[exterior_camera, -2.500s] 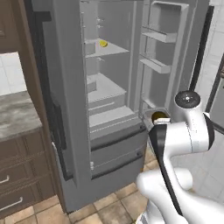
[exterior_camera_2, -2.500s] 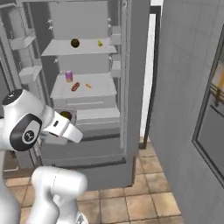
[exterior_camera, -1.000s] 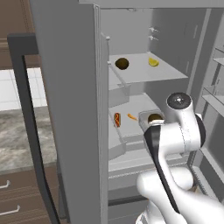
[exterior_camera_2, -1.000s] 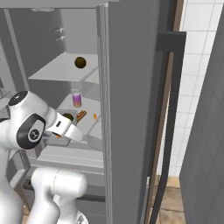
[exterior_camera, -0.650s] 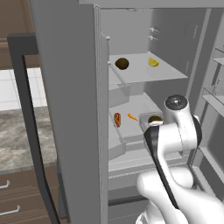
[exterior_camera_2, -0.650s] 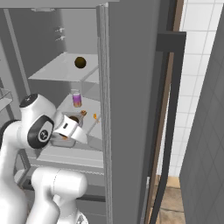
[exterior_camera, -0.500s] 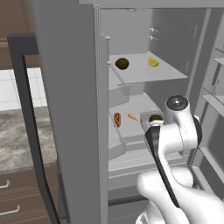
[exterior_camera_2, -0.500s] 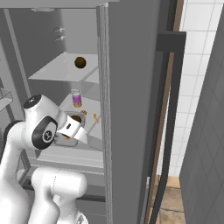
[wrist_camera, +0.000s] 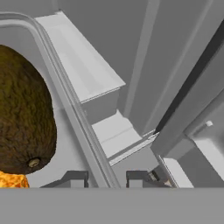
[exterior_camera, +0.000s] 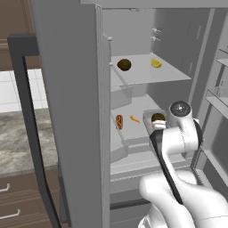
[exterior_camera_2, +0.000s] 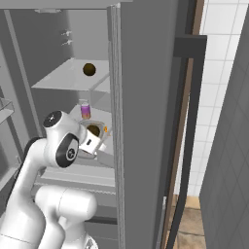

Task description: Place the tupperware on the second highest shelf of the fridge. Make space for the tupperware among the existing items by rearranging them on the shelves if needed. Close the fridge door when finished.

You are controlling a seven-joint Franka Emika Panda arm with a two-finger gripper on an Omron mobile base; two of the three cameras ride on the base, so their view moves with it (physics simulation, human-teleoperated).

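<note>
Since half a second ago my base has held its place in front of the open fridge (exterior_camera: 71, 89), and the arm has carried the tupperware (exterior_camera: 154, 120) a touch further in toward the shelf; the change is slight.

From the left base camera I see the tupperware over the near right part of the lower of the two visible shelves (exterior_camera: 133, 129), with its brown lump of food showing inside, just in front of my wrist. From the right base camera the same container (exterior_camera_2: 94, 130) sits just beyond the hand. I cannot tell whether it touches the shelf.

On the hand camera my gripper (wrist_camera: 104, 179) has its two dark fingertips (wrist_camera: 75, 178) standing close on either side of the container's thin grey rim (wrist_camera: 65, 96), so I read it as clamped on the wall of the tupperware. The brown lump (wrist_camera: 24, 113) is big at the left, with a yellow-orange scrap (wrist_camera: 11, 180) under it.

On that same shelf, to the left of the tupperware, lie a red sausage in a bun (exterior_camera: 119, 121) and a small orange carrot (exterior_camera: 134, 119), near each other but apart. A small purple-topped cup (exterior_camera_2: 85, 110) stands at the far side of it in the right base view.

On the shelf above (exterior_camera: 147, 73) a dark brown round lump (exterior_camera: 124, 65) sits at the left and a yellow piece (exterior_camera: 156, 63) at the far right, well apart.
</note>
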